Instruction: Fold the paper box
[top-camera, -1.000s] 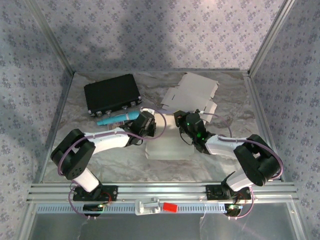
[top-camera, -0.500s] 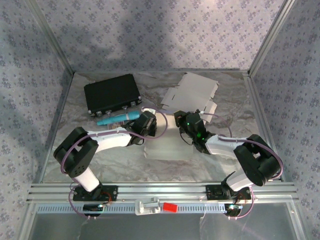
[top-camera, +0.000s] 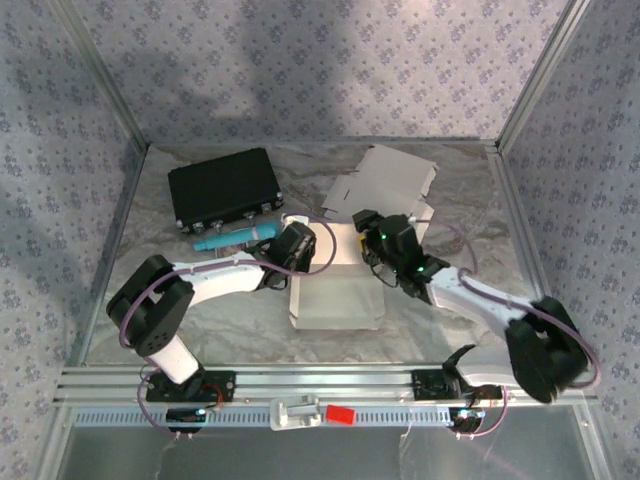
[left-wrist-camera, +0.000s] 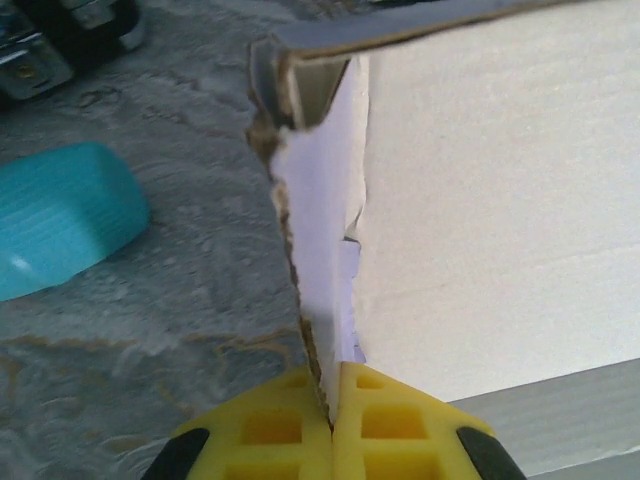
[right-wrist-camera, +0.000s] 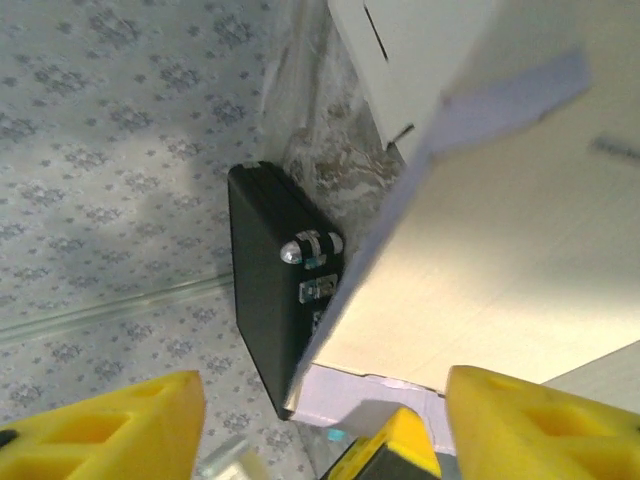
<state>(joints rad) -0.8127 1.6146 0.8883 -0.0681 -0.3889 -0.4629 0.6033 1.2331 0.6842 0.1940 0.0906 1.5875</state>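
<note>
– Left pincer is pinching the side flap of your paper box, its yellow pads pressed tight on the ragged edge.
– And my right pincer?
– Spread wide with nothing between its pads, facing a box panel. The box sits right of the black case and nearer you than it.
– What should worry me?
– Pull that flap hard and I'd expect it to rip along the ragged edge. Or the whole box drags toward the case, since your right side isn't holding it. Your left arm could also bump the teal tube just in front of the case.
</note>
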